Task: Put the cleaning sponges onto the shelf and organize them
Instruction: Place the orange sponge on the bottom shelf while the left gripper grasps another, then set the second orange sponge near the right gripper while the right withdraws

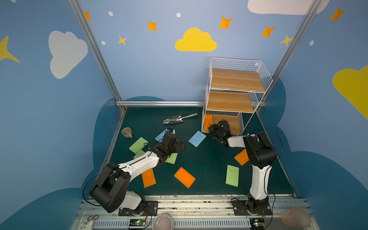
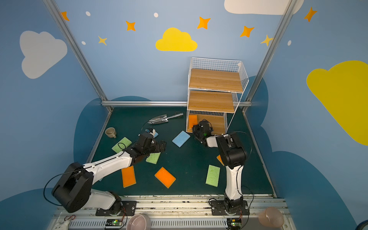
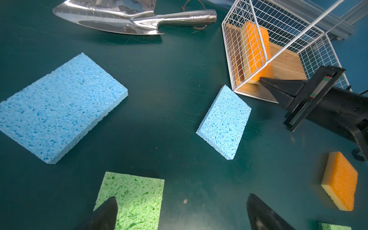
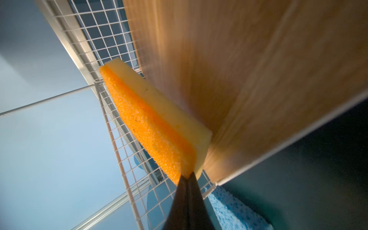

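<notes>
Two fingers (image 4: 179, 201) of the right gripper (image 4: 188, 176): pressing together — tips touching the near end of the orange sponge (image 4: 151, 127).
Orange sponge: leaning on edge against the side mesh, on the bottom board of the shelf (image 1: 237, 79).
Left gripper (image 3: 182, 199): hanging with fingers wide apart, one over a green sponge (image 3: 137, 197).
Table (image 1: 209, 163): carrying other sponges, lying scattered.

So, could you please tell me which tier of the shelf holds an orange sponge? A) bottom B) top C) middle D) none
A: the orange sponge stands on edge on the bottom board of the shelf, against its mesh side.
</notes>
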Robot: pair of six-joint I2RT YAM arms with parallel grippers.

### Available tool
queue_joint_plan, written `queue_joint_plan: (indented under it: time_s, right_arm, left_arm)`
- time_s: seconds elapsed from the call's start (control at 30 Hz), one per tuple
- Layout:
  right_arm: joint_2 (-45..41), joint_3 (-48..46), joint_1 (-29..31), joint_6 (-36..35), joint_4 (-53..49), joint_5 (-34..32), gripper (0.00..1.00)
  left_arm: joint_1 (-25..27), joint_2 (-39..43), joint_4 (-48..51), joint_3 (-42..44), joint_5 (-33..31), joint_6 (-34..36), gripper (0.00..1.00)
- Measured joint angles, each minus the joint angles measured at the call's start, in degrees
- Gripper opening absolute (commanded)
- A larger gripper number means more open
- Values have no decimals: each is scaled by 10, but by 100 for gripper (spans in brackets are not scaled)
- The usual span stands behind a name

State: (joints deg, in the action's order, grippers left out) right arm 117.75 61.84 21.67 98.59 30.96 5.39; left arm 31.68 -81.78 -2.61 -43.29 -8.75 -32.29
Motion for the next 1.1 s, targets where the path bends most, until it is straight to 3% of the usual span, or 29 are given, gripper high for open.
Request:
queue_joint_plan:
  time_s: [0.27,0.33,0.43,0.8,0.87,1.1]
  right_arm:
    - [0,0,6,3,0,-14,1]
    - [0,0,7,5,0,-15,18]
    - [1,2,10,6,1,-15,31]
    - [5,5,21,-2,5,-8,43]
    - [5,4,21,-10,5,-3,45]
    - [-38,-12,14,-79,-17,39,59]
  left_arm:
    - [-1,0,-4,5,0,0,100]
    - [-1,0,-3,5,0,0,100]
    - [-1,4,0,5,2,0,100]
    - [-1,57,15,30,16,0,97]
    - [-1,71,22,37,25,-1,87]
    - [8,158,79,83,56,-10,37]
